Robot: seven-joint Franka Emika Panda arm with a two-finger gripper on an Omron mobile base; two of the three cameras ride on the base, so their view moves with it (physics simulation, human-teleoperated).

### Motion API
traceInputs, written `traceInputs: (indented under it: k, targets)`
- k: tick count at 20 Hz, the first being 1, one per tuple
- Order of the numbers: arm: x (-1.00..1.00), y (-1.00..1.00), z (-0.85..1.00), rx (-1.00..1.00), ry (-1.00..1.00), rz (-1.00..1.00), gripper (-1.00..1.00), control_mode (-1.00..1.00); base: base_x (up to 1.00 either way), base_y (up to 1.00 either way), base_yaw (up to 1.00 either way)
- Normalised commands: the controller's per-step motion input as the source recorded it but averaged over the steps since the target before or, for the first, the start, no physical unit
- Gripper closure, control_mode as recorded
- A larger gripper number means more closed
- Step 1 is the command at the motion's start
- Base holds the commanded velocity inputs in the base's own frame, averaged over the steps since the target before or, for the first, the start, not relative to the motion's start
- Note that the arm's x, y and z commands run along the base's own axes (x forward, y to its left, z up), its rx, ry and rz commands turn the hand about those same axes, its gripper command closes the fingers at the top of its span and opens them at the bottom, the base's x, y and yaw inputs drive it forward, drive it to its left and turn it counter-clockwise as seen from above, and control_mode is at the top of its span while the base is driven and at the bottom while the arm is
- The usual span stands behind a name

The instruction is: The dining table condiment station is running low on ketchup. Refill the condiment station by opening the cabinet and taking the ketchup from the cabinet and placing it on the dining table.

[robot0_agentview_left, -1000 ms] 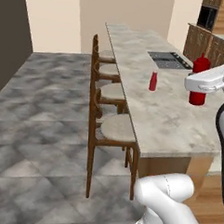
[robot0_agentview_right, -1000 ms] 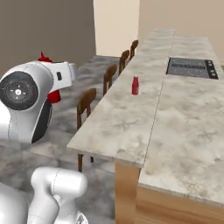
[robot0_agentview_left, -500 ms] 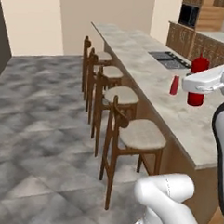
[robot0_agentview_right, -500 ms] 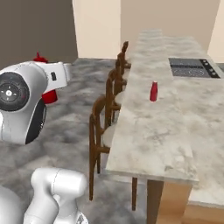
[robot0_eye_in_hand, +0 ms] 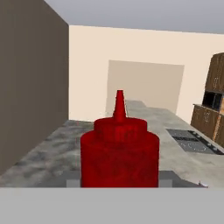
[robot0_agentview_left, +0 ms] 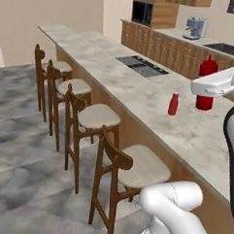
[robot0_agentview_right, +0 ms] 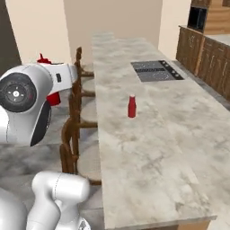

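My gripper (robot0_agentview_left: pixel 206 89) is shut on the ketchup (robot0_agentview_left: pixel 207 71), an all-red squeeze bottle held upright above the dining table (robot0_agentview_left: pixel 150 98), near its stool-side edge. In the hand view the ketchup (robot0_eye_in_hand: pixel 119 153) stands close in front, nozzle up, between the fingers. From the right base the ketchup (robot0_agentview_right: pixel 50 98) peeks out behind my arm, left of the dining table (robot0_agentview_right: pixel 152 139). A second, smaller red bottle (robot0_agentview_left: pixel 173 103) (robot0_agentview_right: pixel 131 106) stands on the table top. Wooden cabinets are in view in the background.
Several wooden bar stools (robot0_agentview_left: pixel 134 164) line the table's near side. A black cooktop (robot0_agentview_left: pixel 141 66) (robot0_agentview_right: pixel 155 70) is set into the table further along. Behind it runs a wooden counter with a coffee machine (robot0_agentview_left: pixel 194 28), a microwave (robot0_agentview_left: pixel 142 12) and a sink.
The base has driven and turned, so the whole scene has shifted and the table and stools lie differently in view. The ketchup has stayed in my shut gripper.
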Motion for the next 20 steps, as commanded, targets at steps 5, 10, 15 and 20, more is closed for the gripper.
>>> traceInputs:
  k: [5, 10, 15, 20]
  targets:
    - [0.00, 0.00, 0.00, 0.00, 0.00, 0.00, 1.00, 1.00, 0.28, 0.54, -0.67]
    - [0.00, 0.00, 0.00, 0.00, 0.00, 0.00, 1.00, 1.00, 0.20, 0.90, -0.51]
    - [0.00, 0.00, 0.00, 0.00, 0.00, 0.00, 1.00, 1.00, 0.91, 0.07, -0.26]
    - [0.00, 0.00, 0.00, 0.00, 0.00, 0.00, 1.00, 1.00, 0.69, -0.52, 0.01]
